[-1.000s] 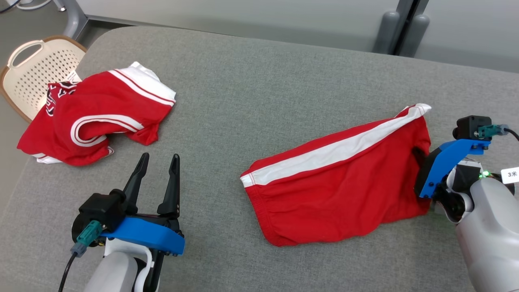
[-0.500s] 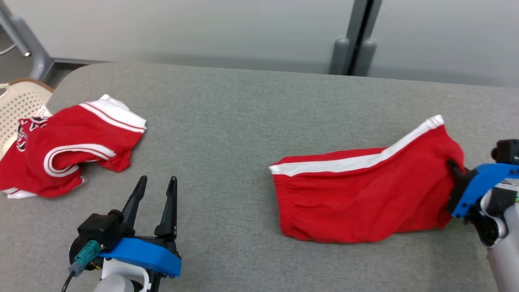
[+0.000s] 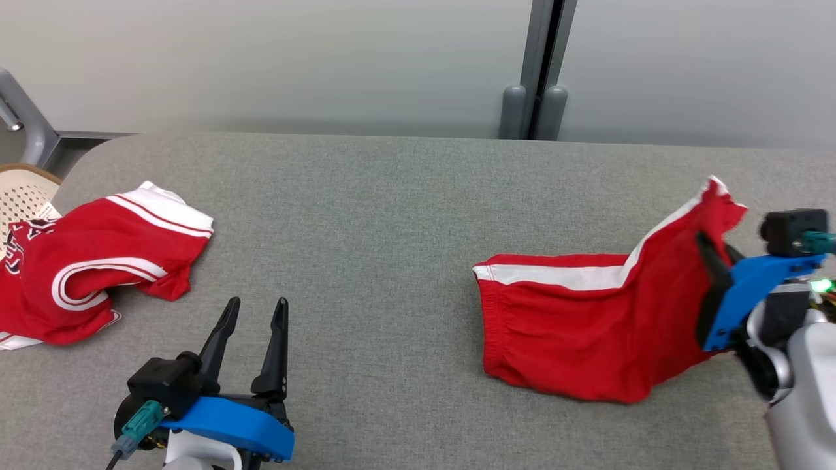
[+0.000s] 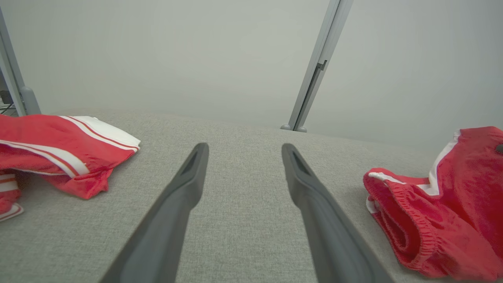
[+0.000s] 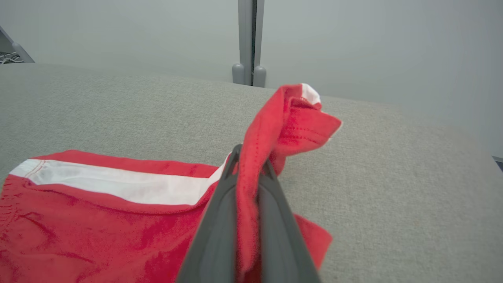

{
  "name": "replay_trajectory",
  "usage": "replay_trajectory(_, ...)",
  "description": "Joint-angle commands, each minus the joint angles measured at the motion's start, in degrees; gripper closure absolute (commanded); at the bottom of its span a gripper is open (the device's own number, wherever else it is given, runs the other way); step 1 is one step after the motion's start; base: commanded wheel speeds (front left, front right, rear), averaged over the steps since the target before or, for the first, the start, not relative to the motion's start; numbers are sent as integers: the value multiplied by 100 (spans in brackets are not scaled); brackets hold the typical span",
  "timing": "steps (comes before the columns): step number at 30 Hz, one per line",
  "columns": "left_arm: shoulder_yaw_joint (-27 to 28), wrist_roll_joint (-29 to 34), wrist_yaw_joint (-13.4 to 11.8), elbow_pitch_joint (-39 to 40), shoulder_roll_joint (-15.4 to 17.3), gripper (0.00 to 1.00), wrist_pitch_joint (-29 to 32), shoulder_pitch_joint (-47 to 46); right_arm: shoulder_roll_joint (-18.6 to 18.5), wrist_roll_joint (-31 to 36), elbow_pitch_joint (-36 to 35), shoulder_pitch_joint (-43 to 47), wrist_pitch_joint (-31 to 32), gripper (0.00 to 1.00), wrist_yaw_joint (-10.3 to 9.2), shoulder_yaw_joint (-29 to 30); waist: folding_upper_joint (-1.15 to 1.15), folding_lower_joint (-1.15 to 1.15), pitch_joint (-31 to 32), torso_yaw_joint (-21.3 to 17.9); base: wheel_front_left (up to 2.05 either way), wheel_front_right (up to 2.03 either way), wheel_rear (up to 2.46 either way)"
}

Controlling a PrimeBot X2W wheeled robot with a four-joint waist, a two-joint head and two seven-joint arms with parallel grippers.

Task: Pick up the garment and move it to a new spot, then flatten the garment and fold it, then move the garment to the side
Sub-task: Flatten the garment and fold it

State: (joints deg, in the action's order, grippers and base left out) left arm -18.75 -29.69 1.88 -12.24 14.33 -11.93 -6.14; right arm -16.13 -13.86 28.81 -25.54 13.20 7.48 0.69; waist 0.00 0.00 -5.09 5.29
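While the right gripper [image 3: 712, 258] pinches cloth: the step in hand looks like the folding.
Right gripper: clamped on a leg-hem corner of the red fabric shorts with a white side stripe [image 3: 588, 326], holding that corner up off the surface.
Shorts: near the right edge of the grey fabric-topped desk [image 3: 392, 215], with the waistband end lying flat and the hem end lifted.
Left gripper [image 3: 258, 303]: released, fingers apart, grasping nothing, near the front edge, left of centre.
Other garment: crumpled red-and-white jersey [image 3: 98, 261] at the left edge, untouched.
Done: grasp made.
Left: finishing the fold, setting aside.
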Motion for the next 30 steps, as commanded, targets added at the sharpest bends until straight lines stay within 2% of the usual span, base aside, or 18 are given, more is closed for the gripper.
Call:
replay_trajectory(1,14,-5,-10,3,44,0,-22,43,81,43,-223,163,99,100,2,-88,0,0,32,3,0,0,0)
replay_trajectory(5,-8,-22,-22,-2,50,0,-30,94,349,177,-870,376,519,100,3,-548,0,0,102,64,0,0,0)
replay_trajectory(9,-12,-48,-32,26,55,0,-28,103,669,240,-1123,464,818,100,3,-1042,0,0,121,131,0,0,0)
replay_trajectory(15,-60,-65,-13,43,37,0,-3,69,1059,252,-629,236,956,100,3,-1708,0,0,76,290,0,0,0)
replay_trajectory(19,-95,-84,3,9,6,0,-15,0,1193,220,-152,107,920,100,3,-1945,0,0,35,400,0,0,0)
replay_trajectory(20,-99,-85,0,5,1,0,-22,-10,1218,201,-75,82,876,33,3,-1987,0,0,27,420,0,0,0)
replay_trajectory(21,-103,-89,-5,3,-3,0,-28,-17,1245,153,-20,53,823,0,3,-2007,0,0,20,434,0,0,0)
replay_trajectory(25,-71,-107,-26,-10,28,0,-49,-7,1299,-229,-53,0,592,0,3,-2133,0,0,13,433,0,0,0)
replay_trajectory(30,19,-149,-90,-8,81,0,-95,106,1306,-632,-646,-39,206,0,3,-2220,0,0,42,288,0,0,0)
